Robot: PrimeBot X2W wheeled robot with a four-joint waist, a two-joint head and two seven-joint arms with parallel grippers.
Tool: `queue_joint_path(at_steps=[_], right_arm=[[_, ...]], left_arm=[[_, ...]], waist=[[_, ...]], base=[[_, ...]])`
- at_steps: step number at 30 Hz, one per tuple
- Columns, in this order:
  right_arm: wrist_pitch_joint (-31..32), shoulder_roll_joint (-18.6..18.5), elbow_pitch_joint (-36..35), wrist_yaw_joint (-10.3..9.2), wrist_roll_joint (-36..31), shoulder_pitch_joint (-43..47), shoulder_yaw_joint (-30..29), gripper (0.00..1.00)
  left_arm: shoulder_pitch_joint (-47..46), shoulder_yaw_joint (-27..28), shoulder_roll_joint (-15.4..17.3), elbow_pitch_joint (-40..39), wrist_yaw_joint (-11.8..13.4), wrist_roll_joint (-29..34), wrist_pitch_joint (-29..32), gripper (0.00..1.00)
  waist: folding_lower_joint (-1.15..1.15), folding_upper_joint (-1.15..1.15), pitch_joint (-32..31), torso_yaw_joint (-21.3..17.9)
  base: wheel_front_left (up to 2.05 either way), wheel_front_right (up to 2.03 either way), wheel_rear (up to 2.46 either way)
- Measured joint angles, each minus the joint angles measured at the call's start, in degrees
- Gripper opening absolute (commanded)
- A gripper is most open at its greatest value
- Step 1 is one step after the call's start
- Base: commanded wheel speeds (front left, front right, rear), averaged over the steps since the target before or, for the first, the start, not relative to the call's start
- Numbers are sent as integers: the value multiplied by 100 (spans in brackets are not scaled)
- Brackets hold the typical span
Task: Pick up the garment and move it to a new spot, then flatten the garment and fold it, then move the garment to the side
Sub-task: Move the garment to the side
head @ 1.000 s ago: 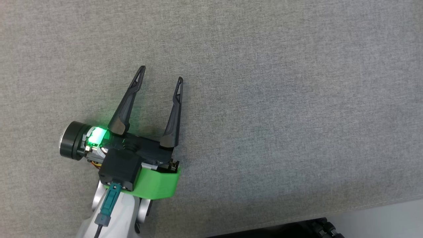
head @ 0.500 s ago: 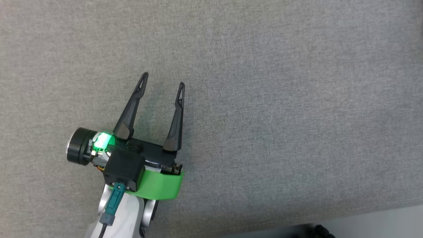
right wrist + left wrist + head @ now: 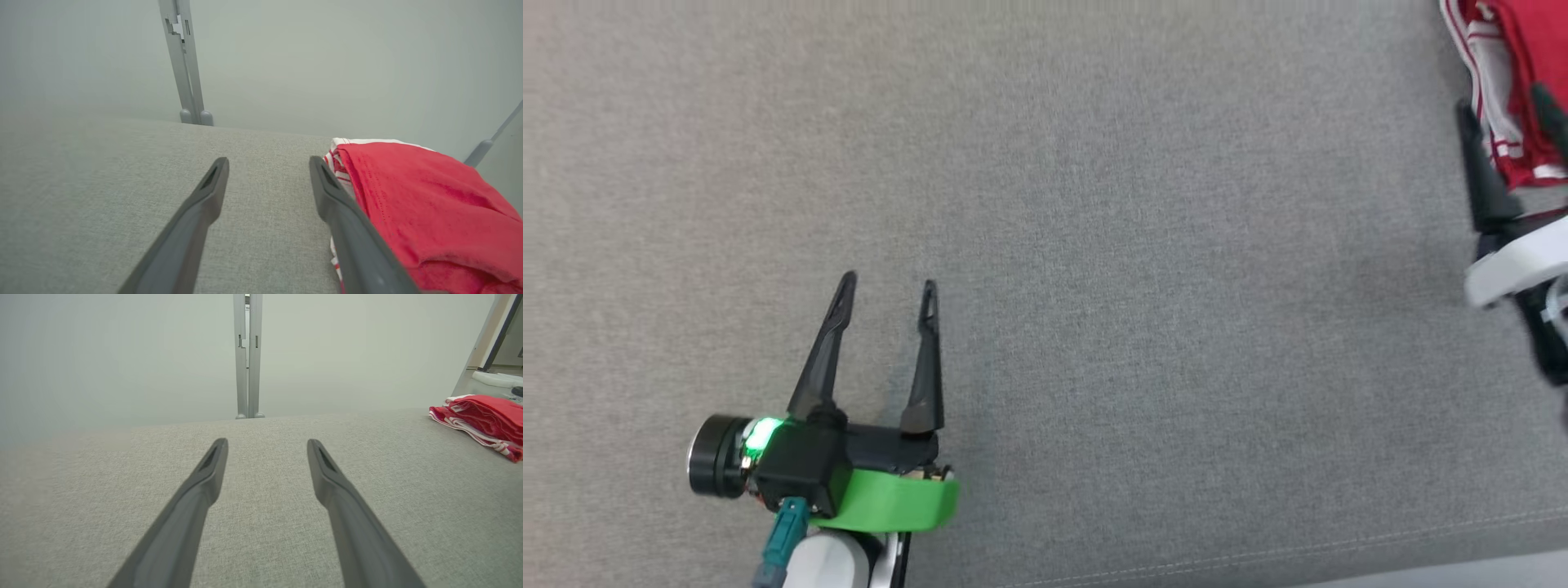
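Note:
The garment (image 3: 1527,49), red with white striped trim, lies folded in a bundle at the far right of the grey fabric surface (image 3: 1135,286). It also shows at the right of the left wrist view (image 3: 486,412). My right gripper (image 3: 1501,100) stands open at the garment's near edge. In the right wrist view the right gripper (image 3: 268,160) has bare fabric between its fingers, and the garment (image 3: 416,196) lies below and beyond the right-hand finger. My left gripper (image 3: 889,282) is open and empty at the lower left, its fingers (image 3: 204,482) raised well above the surface.
A grey metal post (image 3: 247,355) stands at the surface's far edge before a pale wall, and appears again in the right wrist view (image 3: 186,61). The surface's front seam (image 3: 1339,555) runs along the bottom of the head view.
The head camera has turned, bringing the garment and my right gripper in at the right edge. The right gripper has opened. The left gripper stays open.

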Motion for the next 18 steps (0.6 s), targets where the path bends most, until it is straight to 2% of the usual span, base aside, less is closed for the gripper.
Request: queue_joint_path(at_steps=[4, 7, 11, 15, 18], right_arm=[[1, 789, -661, -1, -488, 703, -402, 100], [0, 1213, -1122, -1, -798, 1200, -553, 100], [0, 1846, -1571, -1, -1209, 1823, -1061, 100], [0, 2254, -1726, -1, -1558, 2357, -1260, 100], [0, 2477, -1839, -1, -1692, 2692, -1388, 100]], left_arm=[[208, 178, -9, 198, 99, -97, 0, 100], [336, 286, -11, 338, 126, -152, 0, 100], [541, 454, -13, 487, 230, -213, 0, 100], [730, 597, -14, 407, 245, -361, 0, 100], [932, 676, -14, 352, 157, -330, -1, 100]], waist=[[0, 0, -388, 67], [0, 0, -647, 132], [0, 0, -977, 233], [0, 0, -1257, 303], [0, 0, -1489, 343]], base=[[0, 0, 0], [0, 0, 0], [0, 0, 0], [0, 0, 0], [0, 0, 0]])
